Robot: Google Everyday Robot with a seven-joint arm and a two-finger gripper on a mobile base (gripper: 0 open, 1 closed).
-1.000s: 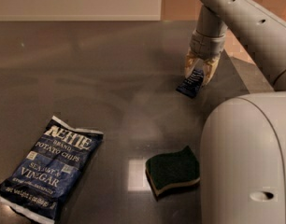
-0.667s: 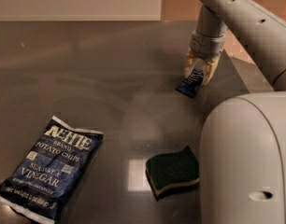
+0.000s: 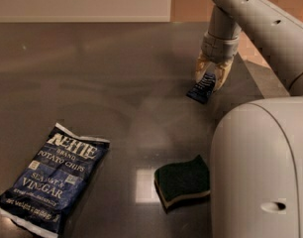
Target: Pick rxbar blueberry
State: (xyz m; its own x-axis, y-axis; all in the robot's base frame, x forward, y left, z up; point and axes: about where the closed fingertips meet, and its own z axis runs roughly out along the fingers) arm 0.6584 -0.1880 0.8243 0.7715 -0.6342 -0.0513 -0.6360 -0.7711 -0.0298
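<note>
The rxbar blueberry (image 3: pixel 201 88) is a small dark navy bar with white print, at the far right of the dark table. Its upper end sits between the fingers of my gripper (image 3: pixel 210 77), which comes down from above and is part open. The bar lies on the table surface. The arm runs up to the top right of the view.
A large blue Kettle potato chips bag (image 3: pixel 52 180) lies at the front left. A dark green sponge (image 3: pixel 183 182) lies at the front centre. My pale robot body (image 3: pixel 263 172) fills the front right. The table's right edge (image 3: pixel 255 81) runs just beyond the gripper.
</note>
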